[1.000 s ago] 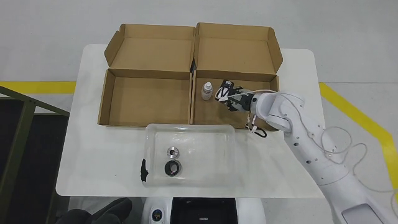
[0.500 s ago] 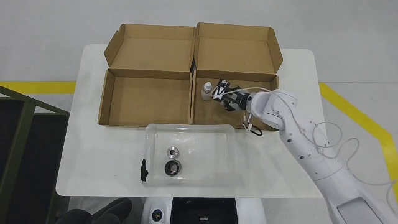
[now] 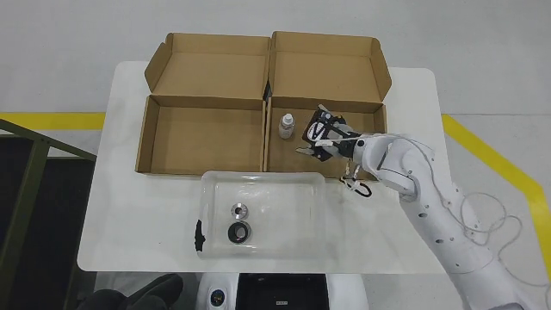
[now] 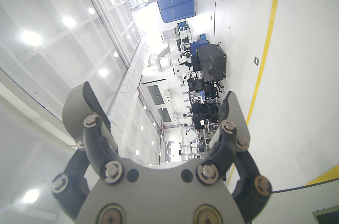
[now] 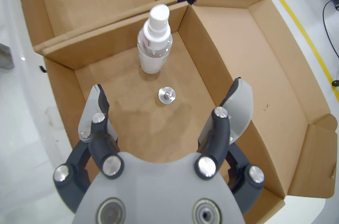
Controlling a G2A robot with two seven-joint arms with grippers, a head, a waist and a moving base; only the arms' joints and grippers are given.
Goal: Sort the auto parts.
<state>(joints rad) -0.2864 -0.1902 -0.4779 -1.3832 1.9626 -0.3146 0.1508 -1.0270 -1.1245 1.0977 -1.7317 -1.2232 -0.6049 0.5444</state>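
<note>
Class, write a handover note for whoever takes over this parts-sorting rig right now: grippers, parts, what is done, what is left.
Right gripper: open, empty, above the cardboard box holding a spray bottle and a small metal part.
Left gripper: open, empty, facing the room.
Done: that metal part seems sorted.
Left: a silver part and a black ring lie in the clear tray.

The left box (image 3: 202,138) and the right box (image 3: 325,73) are plain brown cardboard. The bottle (image 5: 155,45) is clear with a white cap, and the small metal part (image 5: 166,95) beside it is shiny silver. The tray (image 3: 284,215) is see-through and holds a silver part (image 3: 237,210) and a black ring (image 3: 238,232). The table (image 3: 120,189) is white. The right gripper (image 5: 168,86) is pale grey with black links and silver screws.
</note>
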